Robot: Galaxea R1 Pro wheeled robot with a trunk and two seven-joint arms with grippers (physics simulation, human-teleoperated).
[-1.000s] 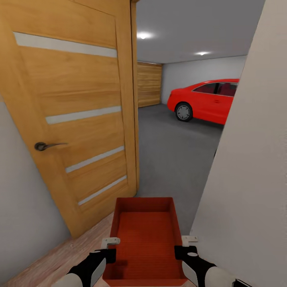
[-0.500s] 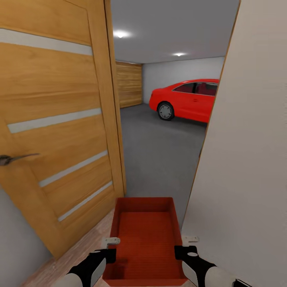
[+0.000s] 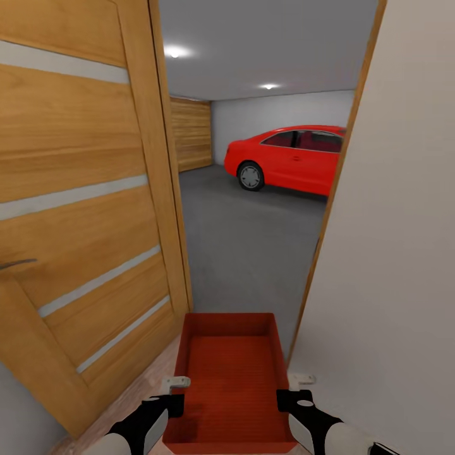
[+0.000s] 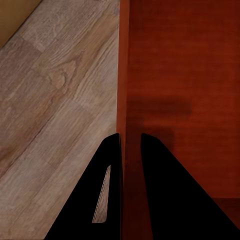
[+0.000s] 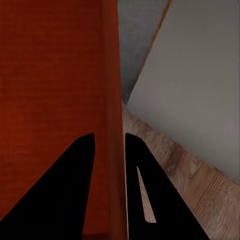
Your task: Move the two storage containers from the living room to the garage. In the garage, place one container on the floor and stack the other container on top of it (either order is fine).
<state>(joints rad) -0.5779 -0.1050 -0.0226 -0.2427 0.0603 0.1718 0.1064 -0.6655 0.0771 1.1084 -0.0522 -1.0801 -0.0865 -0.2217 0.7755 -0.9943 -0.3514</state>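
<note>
Storage container (image 3: 229,379) held lengthwise, long axis pointing toward the garage (image 3: 265,234)

You are at a house doorway opening into the garage (image 3: 278,107). At 12 o'clock: dark grey floor (image 3: 253,246), red car (image 3: 287,158), brown plank door (image 3: 191,134). At 9 o'clock: open striped wooden door (image 3: 82,202). Wood-plank flooring (image 4: 55,110) lies underfoot.

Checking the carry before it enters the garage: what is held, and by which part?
The storage container, by its two long side walls: left gripper pinches one wall, right gripper the opposite wall.
</note>
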